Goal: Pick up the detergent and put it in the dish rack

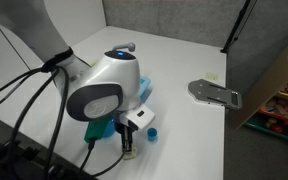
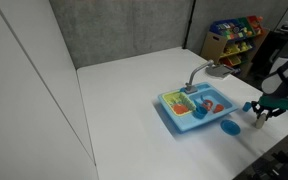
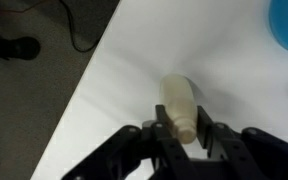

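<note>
While it stands upright near the edge of the white worktop (image 3: 134, 60), the detergent (image 3: 178, 103) sits between the fingers (image 3: 160, 138).
In the wrist view they flank the bottle's narrow end, parted about its width and close against it; whether they press on it cannot be told. In an exterior view the dish rack (image 2: 180, 102), at one end of the blue sink (image 2: 174, 120), stands well apart, with a blue plate (image 2: 229, 127) just beside the sink.

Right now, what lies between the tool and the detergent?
Nothing. In the wrist view the detergent stands on the white table with its narrow end between the fingers of the tool; contact is unclear.
</note>
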